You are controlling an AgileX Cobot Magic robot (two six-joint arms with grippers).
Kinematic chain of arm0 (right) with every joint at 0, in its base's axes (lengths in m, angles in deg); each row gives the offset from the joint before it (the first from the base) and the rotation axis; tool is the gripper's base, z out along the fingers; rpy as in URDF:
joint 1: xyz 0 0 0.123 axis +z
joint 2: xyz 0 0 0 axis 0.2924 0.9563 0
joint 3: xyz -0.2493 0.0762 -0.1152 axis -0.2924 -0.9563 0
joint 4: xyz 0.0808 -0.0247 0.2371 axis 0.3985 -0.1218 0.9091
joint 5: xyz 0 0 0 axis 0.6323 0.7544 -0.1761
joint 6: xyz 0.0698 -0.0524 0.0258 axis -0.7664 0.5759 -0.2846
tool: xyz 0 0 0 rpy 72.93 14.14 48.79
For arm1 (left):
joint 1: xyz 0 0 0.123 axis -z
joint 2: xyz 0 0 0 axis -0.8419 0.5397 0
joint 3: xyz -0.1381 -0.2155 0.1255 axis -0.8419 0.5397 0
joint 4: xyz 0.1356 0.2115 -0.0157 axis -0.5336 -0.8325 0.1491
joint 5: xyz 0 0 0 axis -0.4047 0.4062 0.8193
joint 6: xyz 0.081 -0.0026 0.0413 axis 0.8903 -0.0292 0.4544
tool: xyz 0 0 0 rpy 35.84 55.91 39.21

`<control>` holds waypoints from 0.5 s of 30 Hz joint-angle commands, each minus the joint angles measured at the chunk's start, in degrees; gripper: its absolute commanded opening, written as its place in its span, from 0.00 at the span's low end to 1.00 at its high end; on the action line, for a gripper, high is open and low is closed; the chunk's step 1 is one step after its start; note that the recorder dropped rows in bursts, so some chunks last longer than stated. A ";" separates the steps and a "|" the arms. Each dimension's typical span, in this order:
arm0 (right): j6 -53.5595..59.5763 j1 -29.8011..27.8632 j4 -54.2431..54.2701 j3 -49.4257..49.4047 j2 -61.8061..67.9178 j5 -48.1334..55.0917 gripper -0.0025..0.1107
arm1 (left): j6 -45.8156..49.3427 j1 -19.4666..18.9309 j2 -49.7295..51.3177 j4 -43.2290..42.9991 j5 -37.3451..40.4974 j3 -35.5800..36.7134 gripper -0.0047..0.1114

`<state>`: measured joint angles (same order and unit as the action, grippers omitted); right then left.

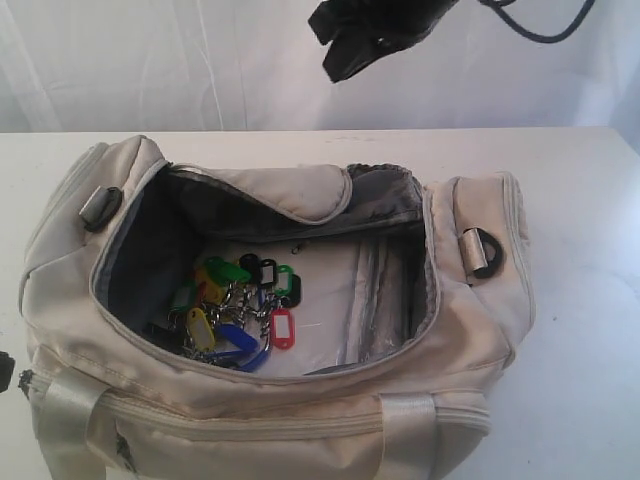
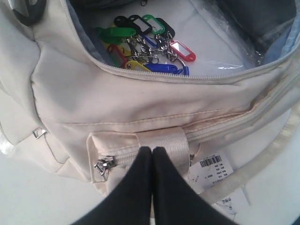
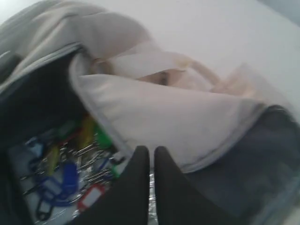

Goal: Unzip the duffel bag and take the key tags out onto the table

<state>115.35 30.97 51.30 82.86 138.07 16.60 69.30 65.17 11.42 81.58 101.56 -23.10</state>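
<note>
The unzipped duffel bag [image 1: 300, 400] lies on the desk [image 1: 580, 200], short of its far edge, key tags [image 1: 240, 305] heaped inside. Left fingers [image 2: 140, 173] press together clear of its webbing [image 2: 164, 139]; right fingers [image 3: 138, 168], closed empty, hang above the opening.

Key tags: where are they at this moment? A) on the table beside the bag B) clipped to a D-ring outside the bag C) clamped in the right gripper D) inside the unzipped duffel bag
D: the key tags lie in a bunch on the floor of the duffel bag, seen through its open top.
</note>
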 commanded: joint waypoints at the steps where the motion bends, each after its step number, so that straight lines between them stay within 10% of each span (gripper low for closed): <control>1: 5.14 3.39 4.41 -3.42 0.38 2.73 0.02 | 0.12 0.32 -0.43 1.28 -0.13 0.43 0.04; 15: 8.23 10.97 -2.05 -9.50 12.97 -3.95 0.02 | 0.12 0.32 -0.43 1.52 -0.13 0.43 0.04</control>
<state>123.74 42.02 53.28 73.74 149.07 16.73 69.30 65.17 11.42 81.80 101.24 -22.96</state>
